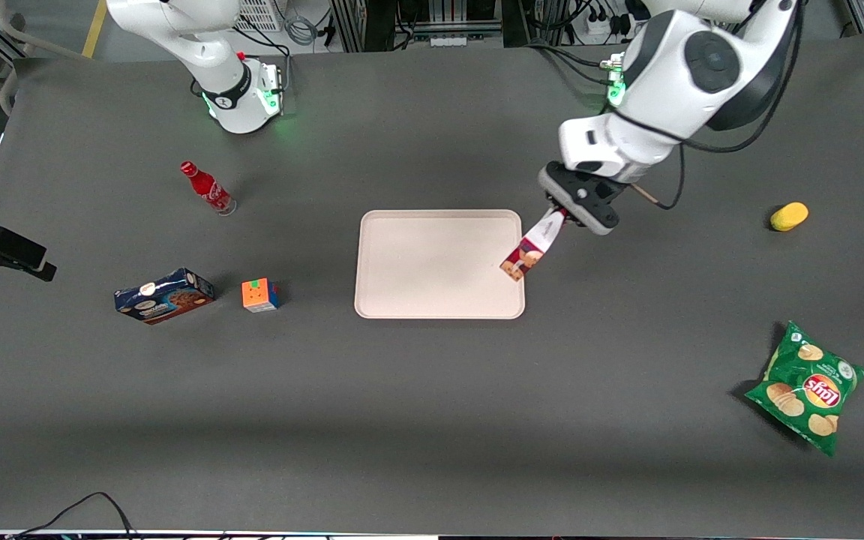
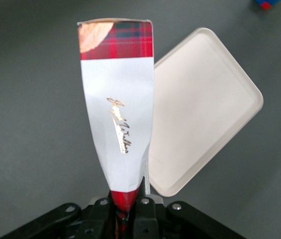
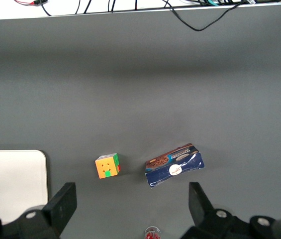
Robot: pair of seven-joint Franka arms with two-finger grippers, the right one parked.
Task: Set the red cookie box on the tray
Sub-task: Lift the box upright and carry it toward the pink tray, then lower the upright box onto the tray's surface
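Note:
The red cookie box, a slim dark-red tartan carton with a white label patch, hangs tilted in the air with my left gripper shut on its upper end. Its lower end with the cookie picture reaches over the edge of the tray that faces the working arm's end of the table. The pale cream tray lies flat on the dark table, below and beside the held box. The box's lower end does not touch the tray.
A dark-blue cookie box, a colour cube and a red soda bottle lie toward the parked arm's end. A green chip bag and a yellow lemon-like item lie toward the working arm's end.

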